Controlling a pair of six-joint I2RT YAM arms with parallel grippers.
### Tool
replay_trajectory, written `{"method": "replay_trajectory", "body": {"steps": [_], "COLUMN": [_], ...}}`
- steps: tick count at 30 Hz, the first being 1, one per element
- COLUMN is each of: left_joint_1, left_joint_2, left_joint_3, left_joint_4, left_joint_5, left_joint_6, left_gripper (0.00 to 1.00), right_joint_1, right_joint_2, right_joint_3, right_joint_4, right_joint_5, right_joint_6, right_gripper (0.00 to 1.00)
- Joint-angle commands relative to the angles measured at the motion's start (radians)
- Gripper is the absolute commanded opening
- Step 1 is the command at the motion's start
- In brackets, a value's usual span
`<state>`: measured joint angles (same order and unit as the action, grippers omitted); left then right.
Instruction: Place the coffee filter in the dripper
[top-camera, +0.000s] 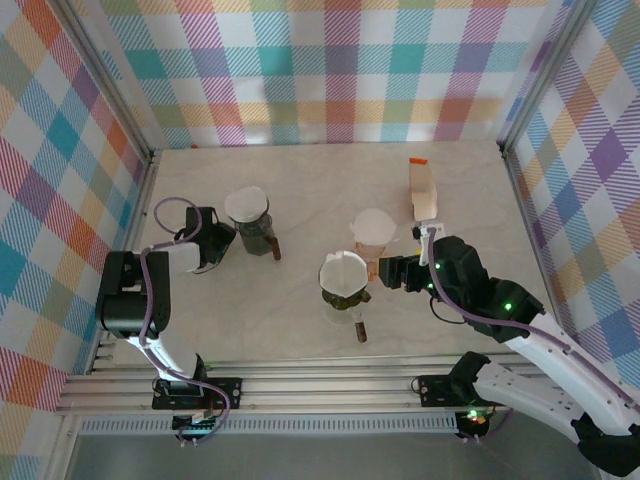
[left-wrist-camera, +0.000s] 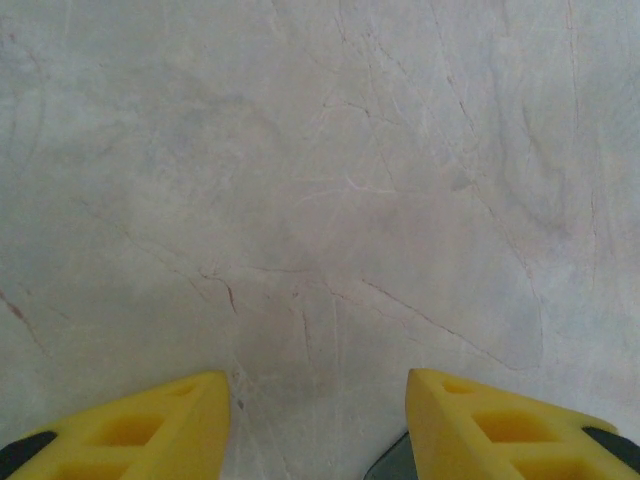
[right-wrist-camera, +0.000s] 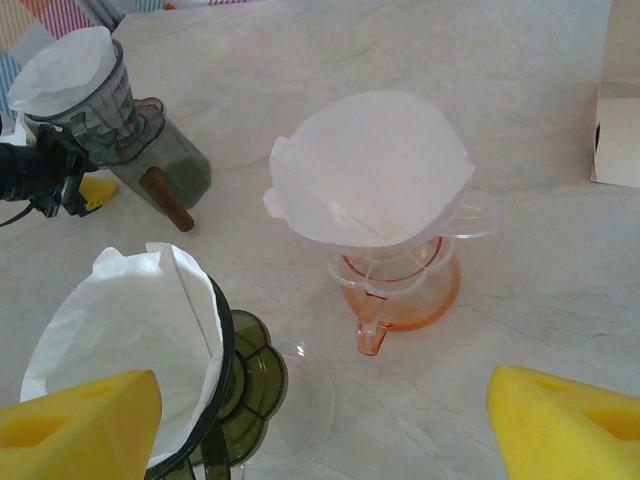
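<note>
Three drippers stand on the table, each with a white paper filter in it. The orange-pink dripper (top-camera: 374, 240) (right-wrist-camera: 400, 285) holds a filter (right-wrist-camera: 372, 165) in its clear cone. The green dripper (top-camera: 342, 290) (right-wrist-camera: 235, 385) with a wooden handle holds a filter (right-wrist-camera: 125, 330). A dark grey dripper (top-camera: 252, 225) (right-wrist-camera: 150, 150) holds a third filter (right-wrist-camera: 65, 70). My right gripper (top-camera: 398, 270) (right-wrist-camera: 325, 420) is open and empty, just right of the green dripper. My left gripper (top-camera: 222, 240) (left-wrist-camera: 318, 420) is open over bare table, beside the grey dripper.
A white and orange filter box (top-camera: 422, 190) (right-wrist-camera: 615, 100) stands at the back right. Checked walls close in the table (top-camera: 320, 170) on three sides. The metal rail (top-camera: 320, 385) runs along the near edge.
</note>
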<state>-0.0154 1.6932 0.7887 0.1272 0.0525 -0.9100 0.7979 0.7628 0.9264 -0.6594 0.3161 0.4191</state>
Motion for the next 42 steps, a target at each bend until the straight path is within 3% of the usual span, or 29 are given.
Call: {"method": "replay_trajectory", "body": {"steps": [1, 25, 33, 39, 42], "left_joint_1": [-0.026, -0.196, -0.18, -0.142, -0.132], "left_joint_2": [0.035, 0.063, 0.026, -0.105, -0.225], "left_joint_3": [0.004, 0.047, 0.036, -0.017, -0.043], "left_joint_4": [0.061, 0.103, 0.018, -0.031, -0.073], "left_joint_5": [0.041, 0.06, -0.002, -0.032, -0.06], "left_joint_6": [-0.023, -0.055, -0.043, -0.025, 0.007], "left_gripper": [0.5, 0.48, 0.48, 0.56, 0.72], "right_joint_1": [0.001, 0.001, 0.001, 0.001, 0.0], "right_joint_2": [-0.011, 0.016, 0.012, 0.026, 0.048], "right_joint_3": [0.018, -0.001, -0.005, -0.019, -0.026], "right_joint_4": [-0.006, 0.001, -0.004, 0.025, 0.054], "right_joint_5": [0.018, 0.006, 0.01, 0.047, 0.095], "right_joint_6": [0.015, 0.052, 0.055, 0.036, 0.013], "right_gripper": [0.84, 0.84, 0.84, 0.86, 0.9]}}
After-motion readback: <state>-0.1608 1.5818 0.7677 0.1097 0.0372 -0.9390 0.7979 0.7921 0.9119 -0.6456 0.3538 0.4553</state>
